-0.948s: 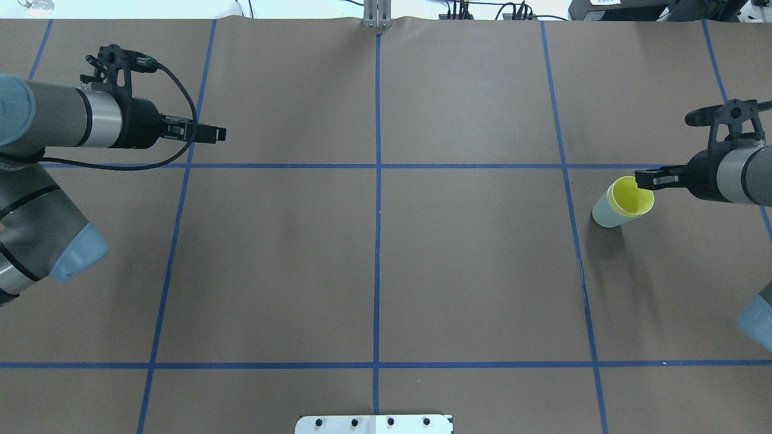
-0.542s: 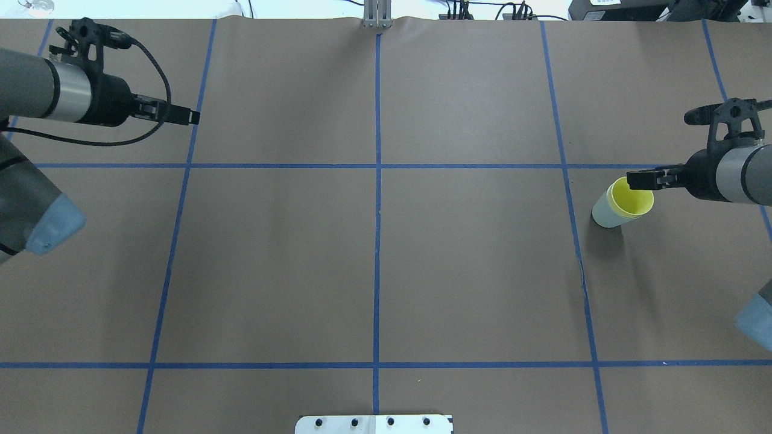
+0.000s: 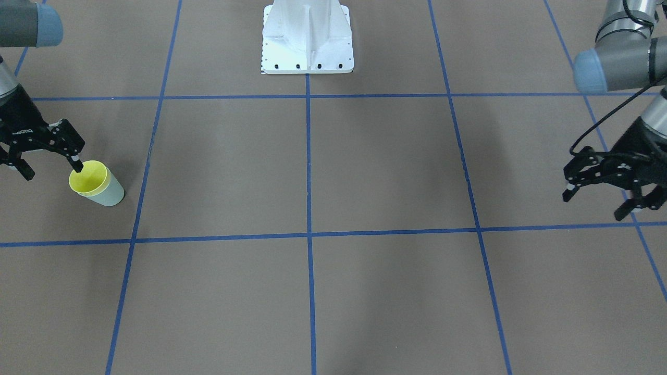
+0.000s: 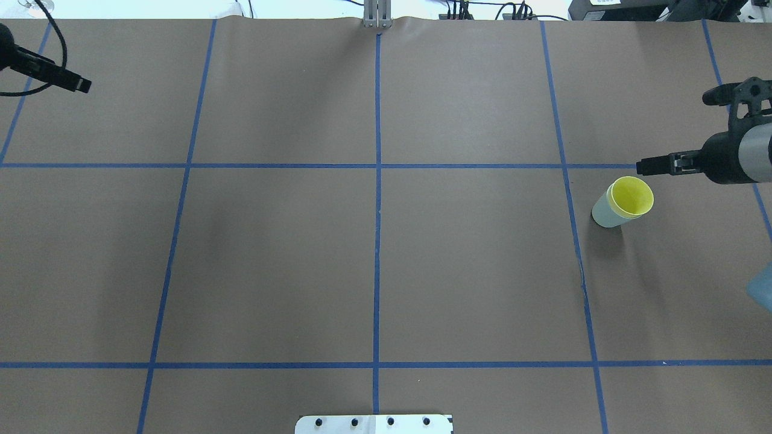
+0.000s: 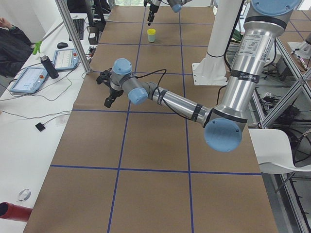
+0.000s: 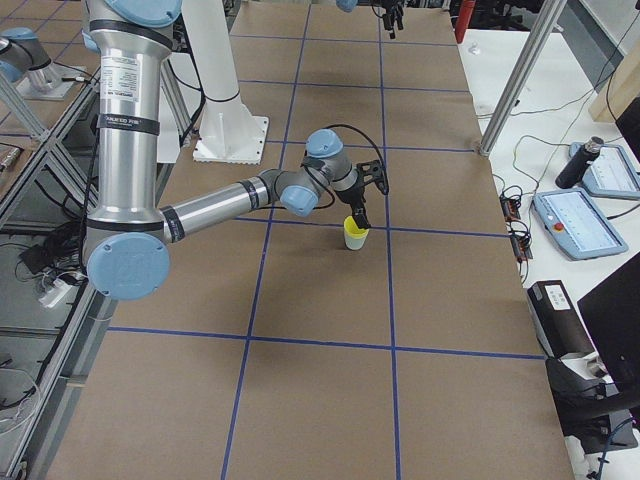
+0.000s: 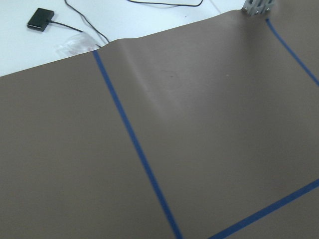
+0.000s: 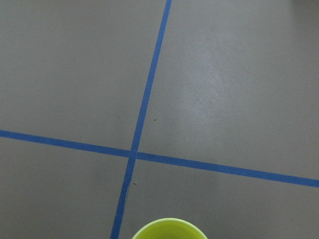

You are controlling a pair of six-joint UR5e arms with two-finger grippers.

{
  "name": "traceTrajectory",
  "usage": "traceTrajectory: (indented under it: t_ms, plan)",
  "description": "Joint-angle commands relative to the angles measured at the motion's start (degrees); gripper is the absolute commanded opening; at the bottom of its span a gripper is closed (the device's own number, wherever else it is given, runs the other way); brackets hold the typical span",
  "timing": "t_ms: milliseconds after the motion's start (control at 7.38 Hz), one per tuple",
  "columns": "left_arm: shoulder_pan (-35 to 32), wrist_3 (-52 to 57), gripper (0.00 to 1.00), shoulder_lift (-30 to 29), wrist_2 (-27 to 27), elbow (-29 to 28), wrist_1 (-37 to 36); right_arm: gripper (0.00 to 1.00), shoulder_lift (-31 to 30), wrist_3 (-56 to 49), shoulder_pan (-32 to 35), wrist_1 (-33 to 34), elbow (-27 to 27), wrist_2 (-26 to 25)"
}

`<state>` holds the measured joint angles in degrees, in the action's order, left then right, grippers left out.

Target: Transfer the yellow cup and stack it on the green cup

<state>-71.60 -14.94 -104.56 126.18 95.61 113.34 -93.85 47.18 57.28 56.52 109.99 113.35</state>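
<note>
Most of the yellow cup (image 3: 89, 177) is tucked away inside the green cup (image 3: 112, 196), so only its rim and inner wall show. The right wrist camera catches just a sliver of that rim at its bottom edge. From overhead both grippers are edge-on, so you can't read the gap there. The front camera does show the right gripper (image 3: 50, 169) spread wide with nothing in it, one fingertip (image 3: 75, 162) right by the yellow rim; touching or not, I honestly can't tell. The left gripper (image 3: 594, 204) is way off at the other end, also spread and empty. Between them it's just brown table (image 3: 391, 156) with blue tape lines (image 3: 308, 156), plus the white base plate (image 3: 307, 36) on the robot's side. The nested pair stands upright on the robot's right side, mouths up, long axis vertical.
</note>
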Motion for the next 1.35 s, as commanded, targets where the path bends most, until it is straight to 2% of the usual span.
traceTrajectory:
  t_ms: [0, 271, 677, 813, 948, 1219]
  plan:
    - [-7.3, 17.2, 1.0, 1.5, 0.9, -0.2, -14.1, 0.99, 0.4, -10.4, 9.0, 1.2, -4.1, 9.3]
    - [-10.0, 24.2, 1.0, 1.5, 0.9, 0.2, -23.1, 0.99, 0.7, -24.1, 16.2, 8.4, -6.6, 14.6]
    - [-13.6, 37.3, 1.0, 1.6, 1.0, 0.0, -31.0, 0.99, 0.5, -39.9, 23.1, 22.2, -7.1, 19.4]
    - [-15.8, 37.7, 1.0, 1.8, 1.1, -0.1, -33.3, 0.99, 0.0, -45.3, 26.2, 25.6, -7.2, 20.4]
    - [-17.5, 37.8, 1.0, 1.9, 1.0, -0.1, -35.9, 0.99, 0.4, -49.9, 29.8, 32.0, -6.9, 22.5]
    - [-18.7, 37.0, 1.0, 2.2, 0.9, -0.9, -36.6, 0.99, 0.5, -57.7, 33.4, 41.4, -6.5, 22.6]
